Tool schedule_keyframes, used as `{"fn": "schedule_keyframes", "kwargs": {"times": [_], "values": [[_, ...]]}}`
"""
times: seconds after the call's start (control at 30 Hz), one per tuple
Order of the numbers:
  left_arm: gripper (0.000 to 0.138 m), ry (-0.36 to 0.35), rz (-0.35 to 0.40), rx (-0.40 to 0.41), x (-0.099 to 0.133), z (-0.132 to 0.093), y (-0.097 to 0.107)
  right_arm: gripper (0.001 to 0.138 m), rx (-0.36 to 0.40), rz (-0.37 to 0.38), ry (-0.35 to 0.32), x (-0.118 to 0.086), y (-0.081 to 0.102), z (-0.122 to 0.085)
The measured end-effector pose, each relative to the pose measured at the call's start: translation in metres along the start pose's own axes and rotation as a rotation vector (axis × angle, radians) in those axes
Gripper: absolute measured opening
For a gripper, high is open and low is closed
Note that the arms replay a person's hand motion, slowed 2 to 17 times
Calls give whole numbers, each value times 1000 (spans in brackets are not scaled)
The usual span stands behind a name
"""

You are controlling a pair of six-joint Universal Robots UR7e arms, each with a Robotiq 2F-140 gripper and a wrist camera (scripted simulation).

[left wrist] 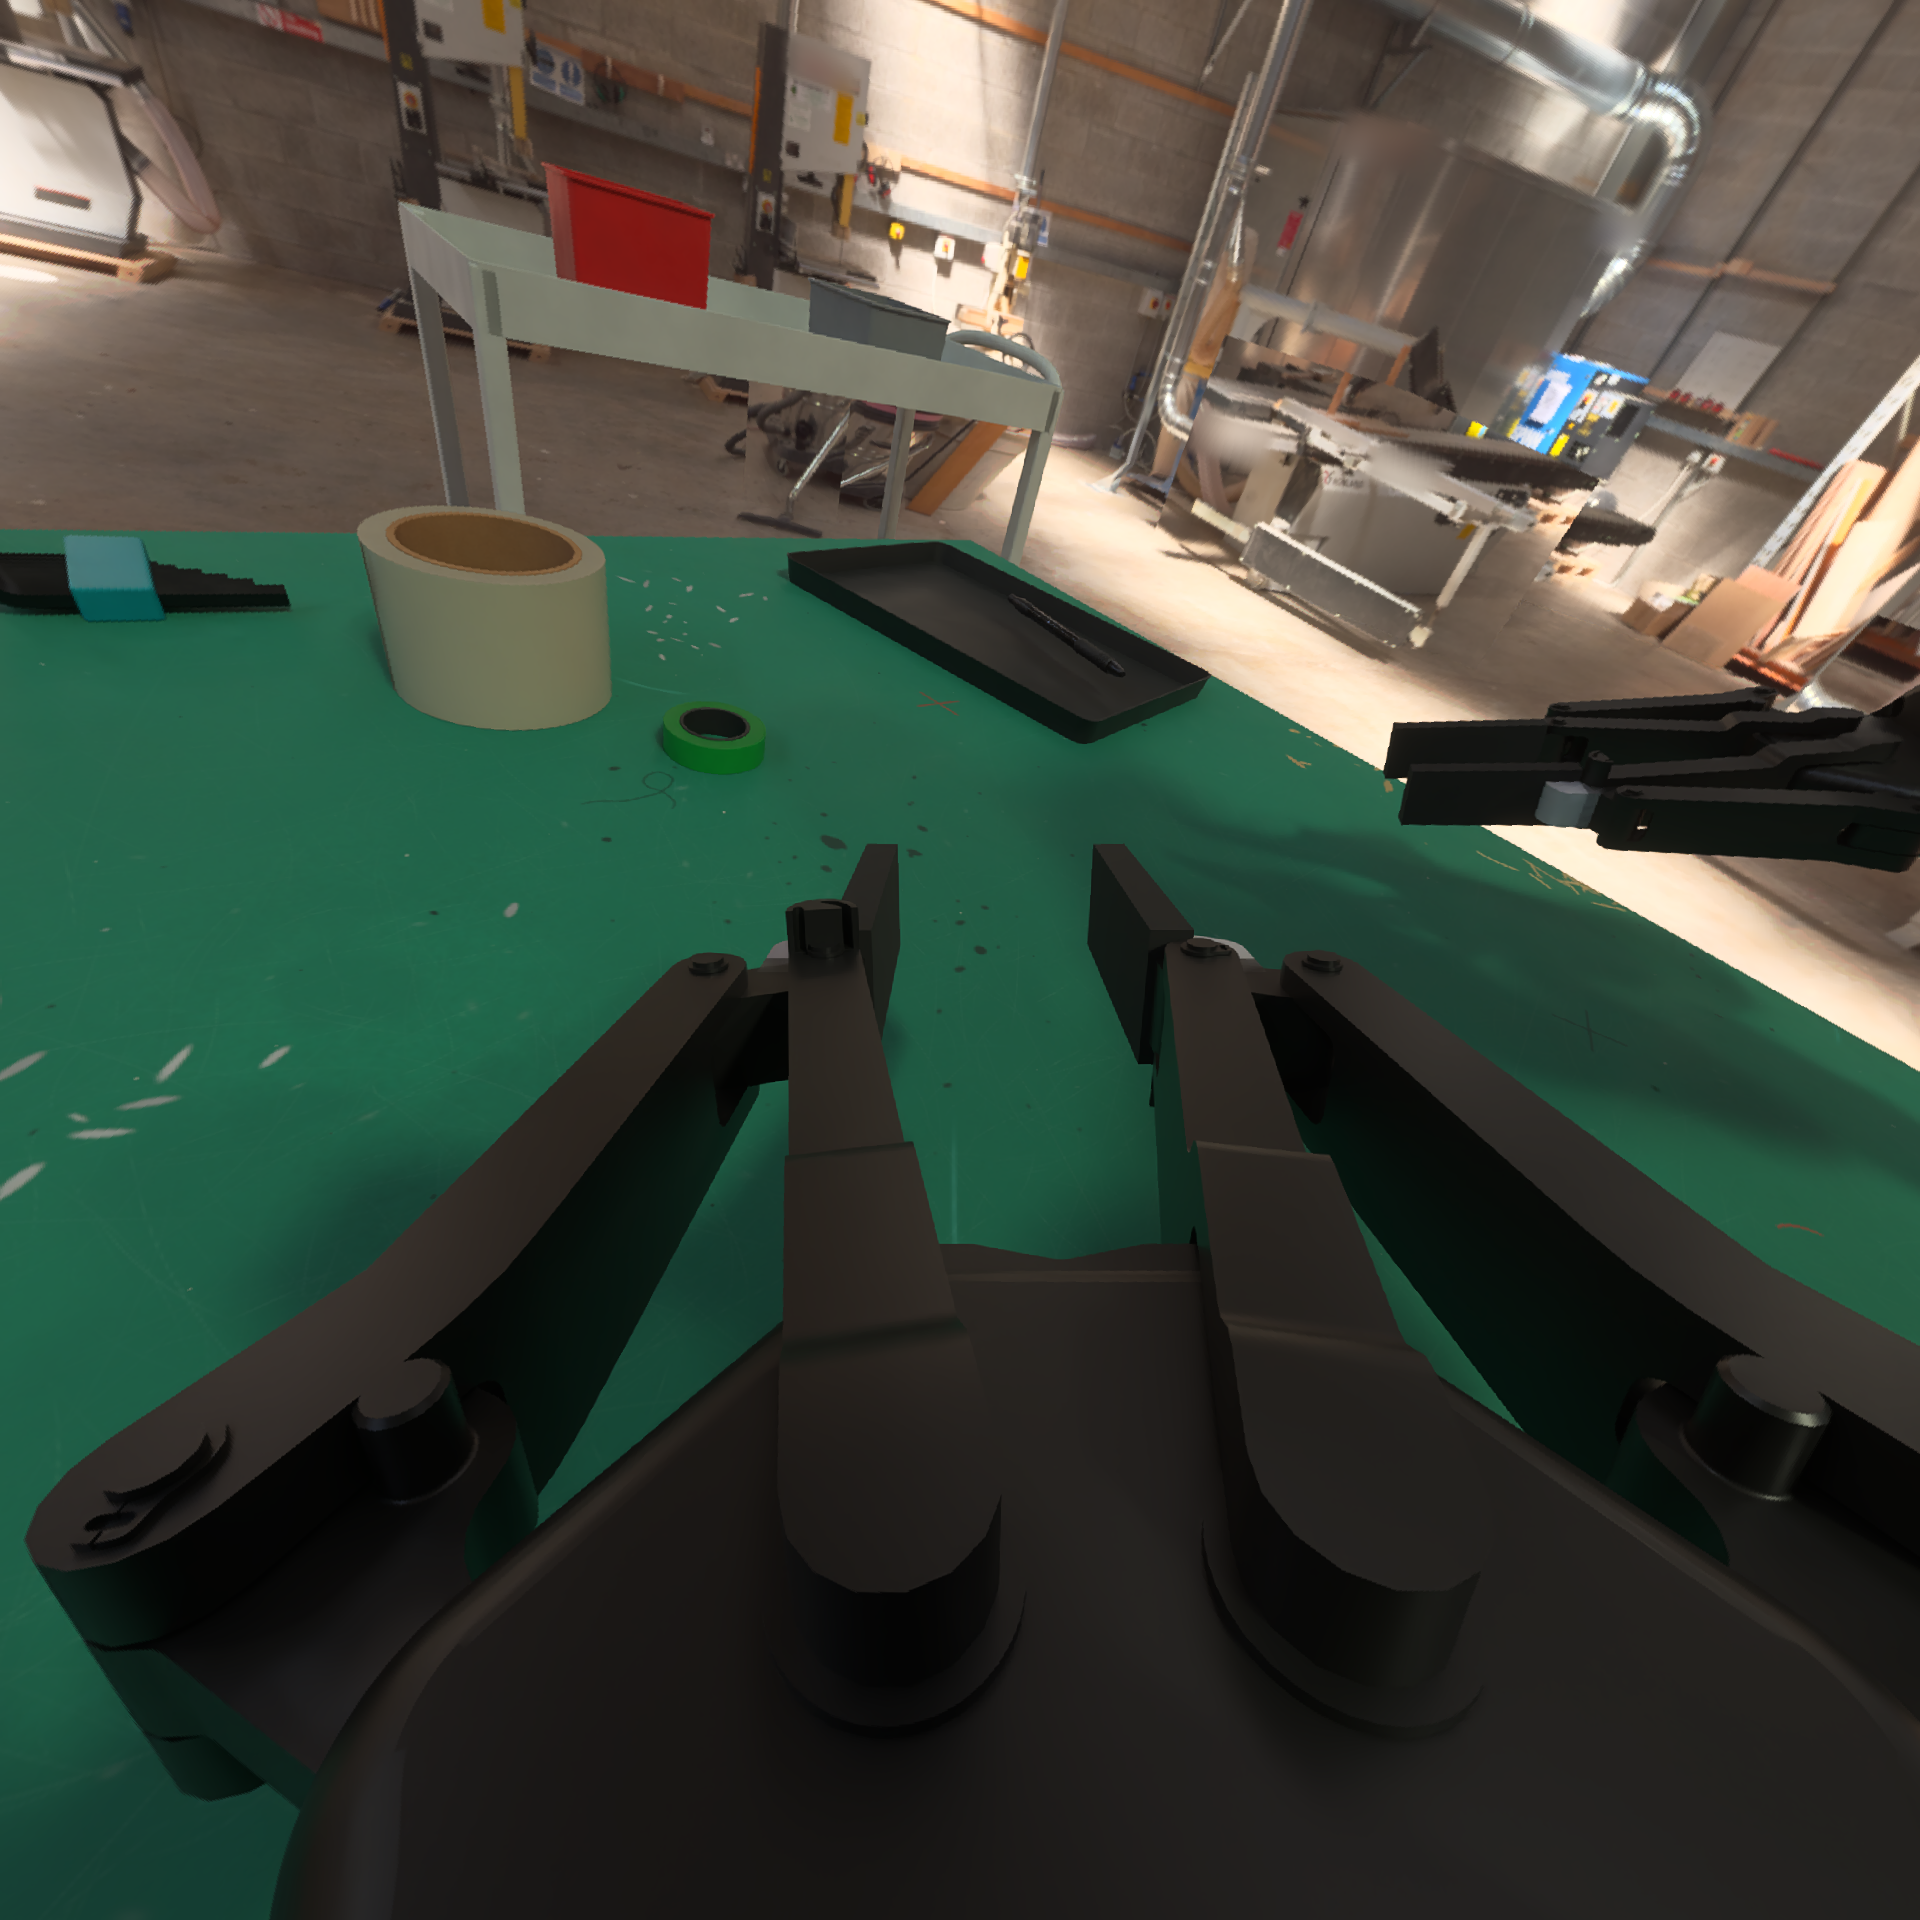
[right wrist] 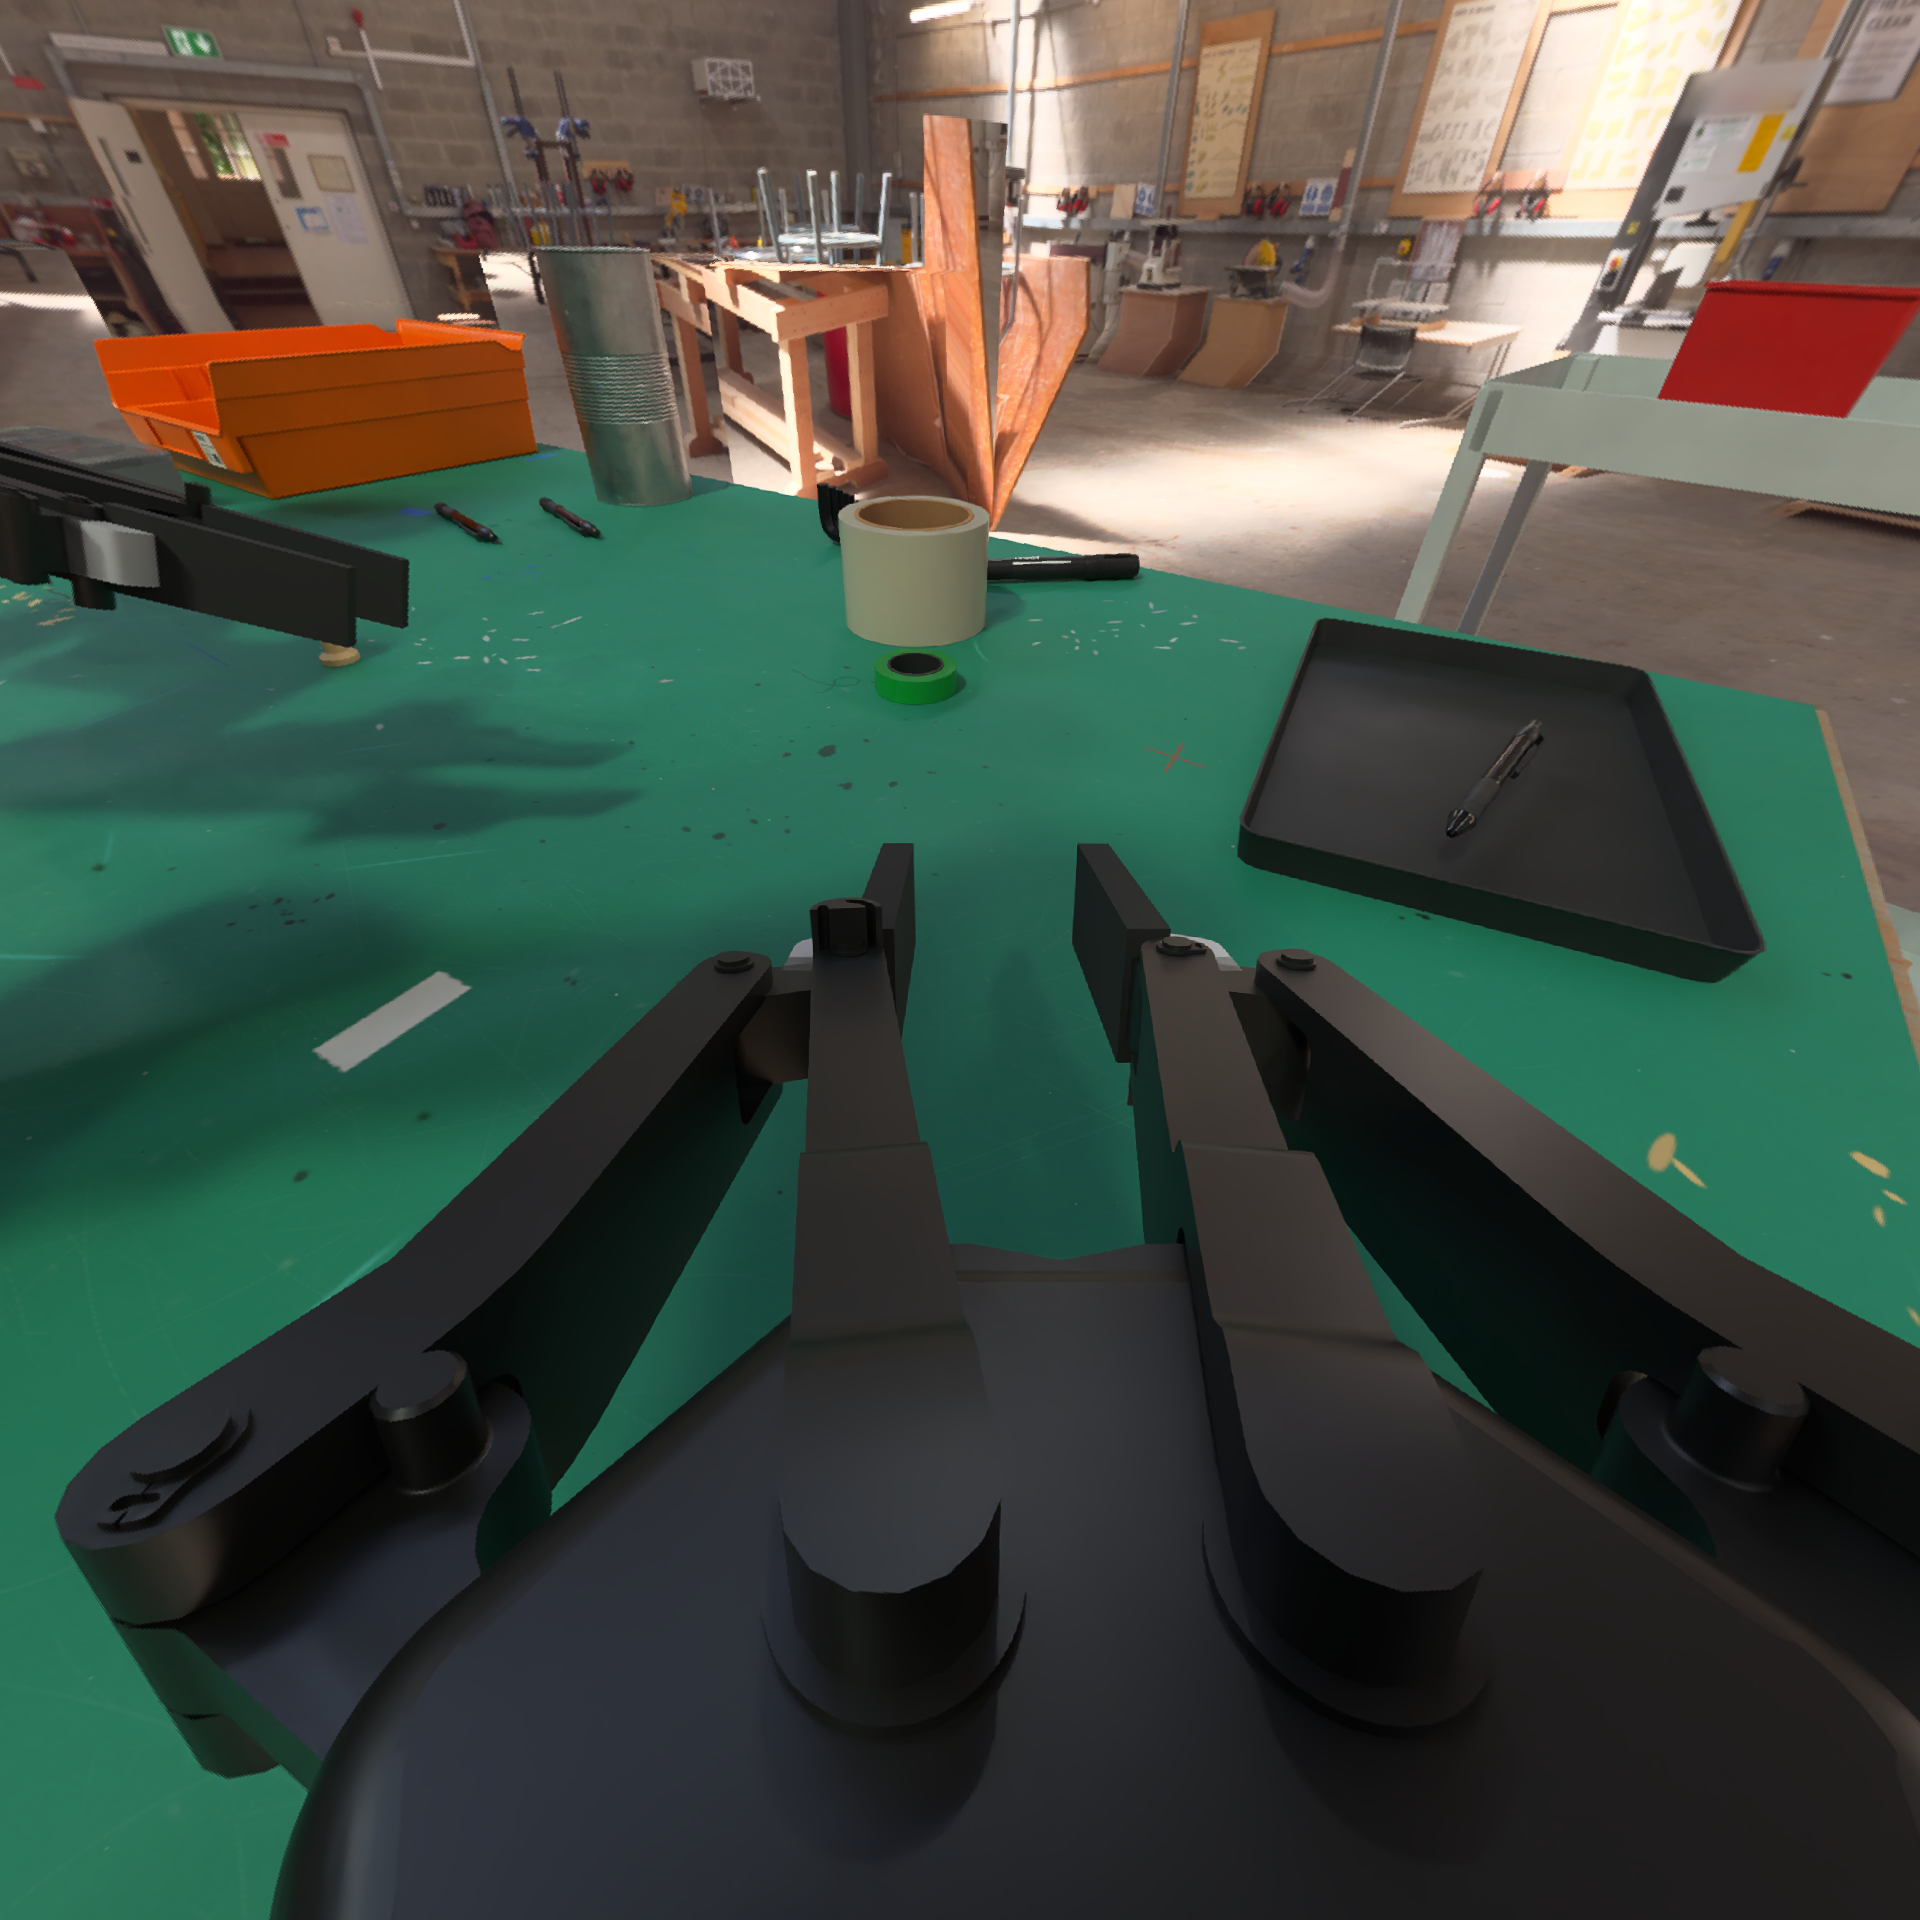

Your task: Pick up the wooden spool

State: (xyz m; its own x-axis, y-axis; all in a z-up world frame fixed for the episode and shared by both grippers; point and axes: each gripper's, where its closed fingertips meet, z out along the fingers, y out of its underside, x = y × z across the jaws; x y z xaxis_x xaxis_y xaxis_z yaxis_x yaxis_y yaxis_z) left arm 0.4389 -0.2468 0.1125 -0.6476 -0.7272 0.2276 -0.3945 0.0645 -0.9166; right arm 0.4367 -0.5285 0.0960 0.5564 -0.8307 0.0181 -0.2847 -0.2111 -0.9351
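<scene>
A small pale wooden spool point(right wrist: 338, 655) stands on the green table point(right wrist: 623, 831) at the far left of the right wrist view, partly hidden under the left gripper's fingers. It does not show in the left wrist view. My left gripper point(left wrist: 992, 873) is open and empty above bare table; it also shows in the right wrist view point(right wrist: 390, 597), hovering just above the spool. My right gripper point(right wrist: 995, 868) is open and empty, low over the table's middle, far from the spool. It also shows at the right of the left wrist view point(left wrist: 1397, 784).
A cream tape roll point(right wrist: 912, 569) and a small green tape roll point(right wrist: 914, 677) stand mid-table. A black tray point(right wrist: 1621, 904) with a pen point(right wrist: 1496, 777) lies at the right. Orange bins point(right wrist: 312, 405), a metal cylinder point(right wrist: 618, 374) and markers point(right wrist: 1060, 567) are at the back.
</scene>
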Motion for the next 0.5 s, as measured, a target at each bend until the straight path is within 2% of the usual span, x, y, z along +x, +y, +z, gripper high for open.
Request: {"fn": "schedule_keyframes", "kwargs": {"times": [0.23,0.5], "values": [[49,8,0,14,0,-1,-5,41,28,-16,42,12,4,1],[49,12,11,11,-1,0,-4,41,64,59,40,17,8,5]]}}
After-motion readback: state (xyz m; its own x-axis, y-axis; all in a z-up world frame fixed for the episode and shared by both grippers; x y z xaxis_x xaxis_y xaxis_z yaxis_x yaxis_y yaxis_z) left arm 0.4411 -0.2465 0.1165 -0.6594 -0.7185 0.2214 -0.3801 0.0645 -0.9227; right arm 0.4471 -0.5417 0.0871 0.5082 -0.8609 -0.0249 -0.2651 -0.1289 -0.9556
